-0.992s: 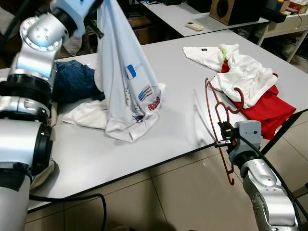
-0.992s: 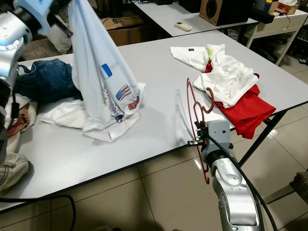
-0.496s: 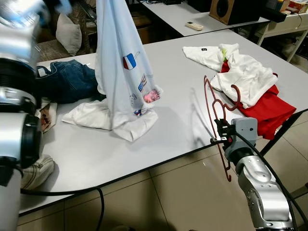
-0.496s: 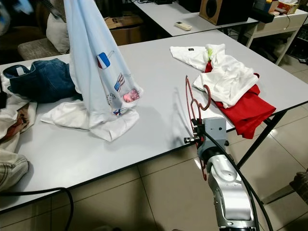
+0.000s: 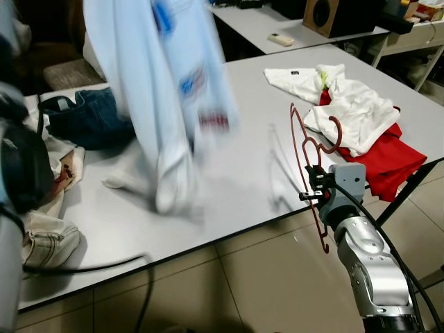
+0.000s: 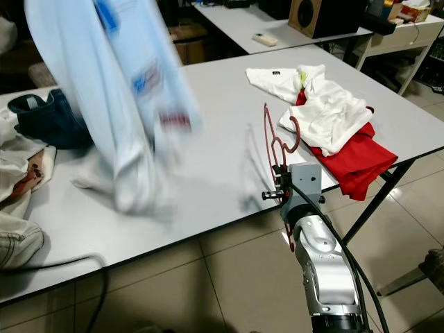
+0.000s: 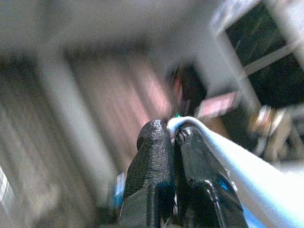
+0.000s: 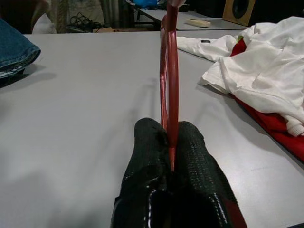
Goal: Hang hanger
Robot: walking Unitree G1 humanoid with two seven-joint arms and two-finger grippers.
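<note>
- Pinching the red hanger [image 8: 169, 71] upright, my right gripper [image 8: 172, 142] is clamped on its edge at the table [image 5: 250, 104] front.
- My left gripper [image 7: 173, 137] is squeezing pale blue shirt [image 5: 166, 90] fabric, lifted high.

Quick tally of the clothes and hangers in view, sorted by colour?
Light blue: 1, the shirt held up by the left gripper
White: 2 heaps of garments
Red: 2, a garment and the hanger in the right gripper
Denim blue: 1, jeans
Total: 6
</note>
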